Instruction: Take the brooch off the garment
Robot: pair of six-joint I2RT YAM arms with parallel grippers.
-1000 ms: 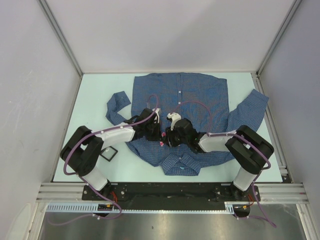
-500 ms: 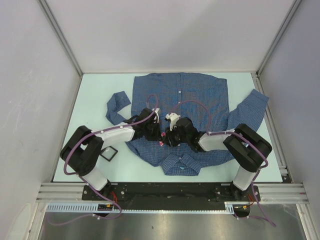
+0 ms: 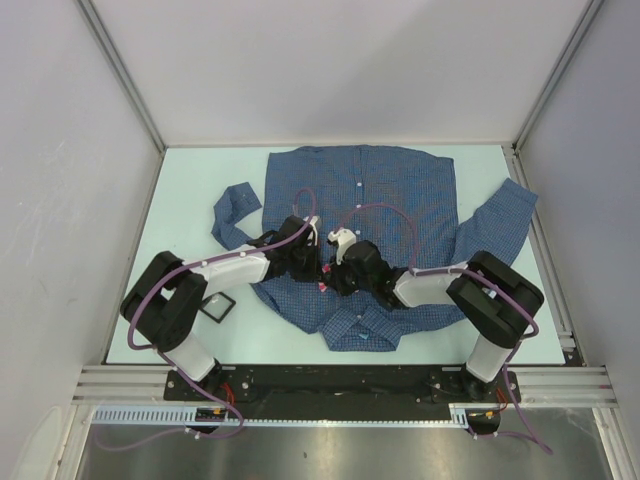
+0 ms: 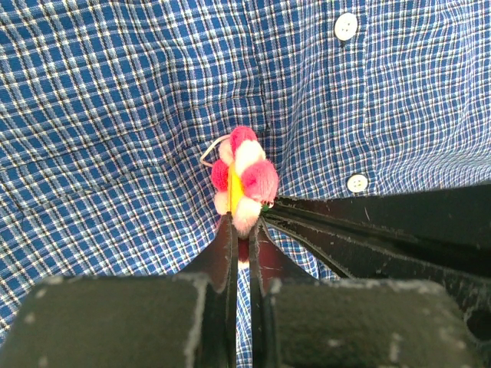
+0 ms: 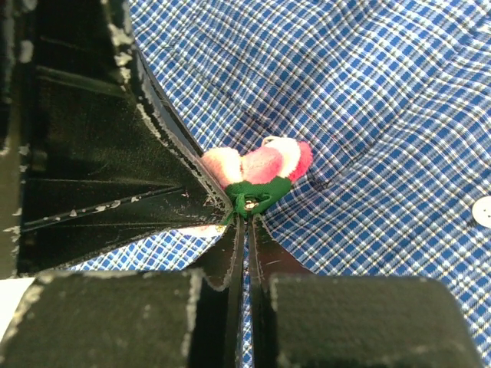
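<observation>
1. Black square item [image 3: 218, 307]: flat on the pale surface [image 3: 185, 200], just beside the left arm, apart from the cloth.

2. Garment [image 3: 400, 200]: blue checked shirt, spread flat on the surface. Its collar [image 3: 362, 330] lies toward the near edge and the hem at the far side. One sleeve [image 3: 232, 215] is folded at the left, the other stretches out to the right. White buttons [image 4: 346, 26] run along the placket.

3. Left gripper [image 4: 242, 230]: reaches in from the left over the chest of the shirt. The jaws are all but closed and pinch the lower edge of the brooch between the fingertips.

4. Right gripper [image 5: 244, 222]: reaches in from the right and meets the left gripper tip to tip. The jaws are closed tight, with the tips clamped on the green underside of the brooch.

5. Brooch [image 4: 244, 178]: small flower with pink and pale petals, yellow at the centre and green backing. It sits on the shirt front near the collar end, beside the button row and between the two grippers. The cloth puckers round it. Whether the pin is free of the fabric cannot be told.
</observation>
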